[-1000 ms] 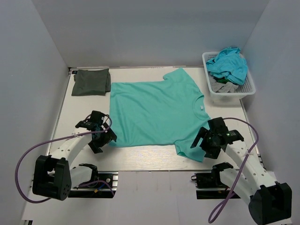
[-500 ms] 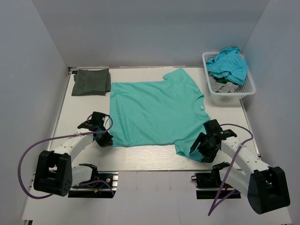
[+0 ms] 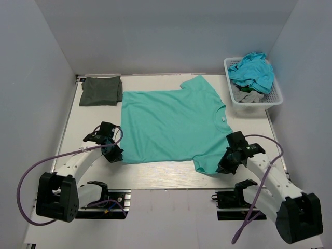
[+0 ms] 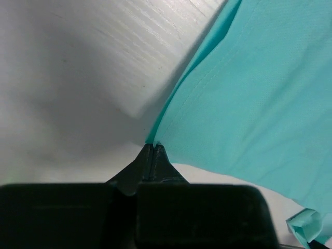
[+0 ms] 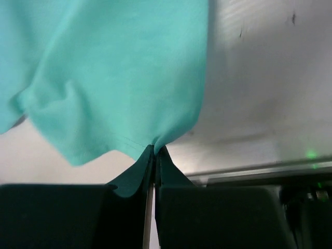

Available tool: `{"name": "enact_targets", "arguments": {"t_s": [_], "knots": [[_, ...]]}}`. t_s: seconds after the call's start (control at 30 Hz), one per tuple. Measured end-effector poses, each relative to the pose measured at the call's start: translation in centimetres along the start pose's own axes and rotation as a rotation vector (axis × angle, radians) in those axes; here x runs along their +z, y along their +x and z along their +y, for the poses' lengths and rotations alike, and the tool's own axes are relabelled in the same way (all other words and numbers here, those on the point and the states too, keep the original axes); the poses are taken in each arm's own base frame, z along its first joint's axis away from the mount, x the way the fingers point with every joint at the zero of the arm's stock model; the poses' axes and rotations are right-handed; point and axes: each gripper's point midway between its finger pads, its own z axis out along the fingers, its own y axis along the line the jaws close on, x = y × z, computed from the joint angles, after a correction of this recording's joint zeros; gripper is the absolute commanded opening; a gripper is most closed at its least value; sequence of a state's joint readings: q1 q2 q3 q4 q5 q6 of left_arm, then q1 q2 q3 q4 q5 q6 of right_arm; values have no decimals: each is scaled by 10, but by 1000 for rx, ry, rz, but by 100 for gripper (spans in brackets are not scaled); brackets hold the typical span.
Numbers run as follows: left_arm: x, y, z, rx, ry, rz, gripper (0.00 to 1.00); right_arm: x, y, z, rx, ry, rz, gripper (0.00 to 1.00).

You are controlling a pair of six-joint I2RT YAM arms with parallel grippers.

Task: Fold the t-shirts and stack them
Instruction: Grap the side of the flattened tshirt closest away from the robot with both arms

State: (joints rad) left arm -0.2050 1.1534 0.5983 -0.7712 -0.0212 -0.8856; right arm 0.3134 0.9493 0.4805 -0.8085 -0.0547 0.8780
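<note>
A teal-green t-shirt [image 3: 171, 122] lies spread flat across the middle of the table, with its neck toward the right. My left gripper [image 3: 115, 154] is shut on the shirt's near-left hem corner. In the left wrist view the closed tips [image 4: 154, 146] pinch the cloth edge [image 4: 259, 93]. My right gripper [image 3: 223, 167] is shut on the near-right sleeve. In the right wrist view the teal cloth [image 5: 119, 67] bunches where it enters the closed tips [image 5: 155, 148]. A dark olive t-shirt [image 3: 101, 91], folded square, rests at the far left corner.
A white basket [image 3: 254, 108] at the far right holds crumpled blue and grey clothes. Grey walls close in the table on three sides. A metal rail runs along the near edge between the arm bases.
Both grippers went from open to shut on the teal t-shirt's near edge. The right gripper dropped lower onto the sleeve; the left one stayed at the hem corner.
</note>
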Motion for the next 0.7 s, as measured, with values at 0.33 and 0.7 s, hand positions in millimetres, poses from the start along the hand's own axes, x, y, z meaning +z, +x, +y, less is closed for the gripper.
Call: {"name": "enact_targets", "arguments": {"t_s": [0.33,0.7], "knots": [[-17,5,14,-24,-53,2,0,-56,-9,22,-75,-72,-65,0],[-23,-21,-21,-43,3,-23,0,-54,-36,49,-106,-80,-96,0]]}}
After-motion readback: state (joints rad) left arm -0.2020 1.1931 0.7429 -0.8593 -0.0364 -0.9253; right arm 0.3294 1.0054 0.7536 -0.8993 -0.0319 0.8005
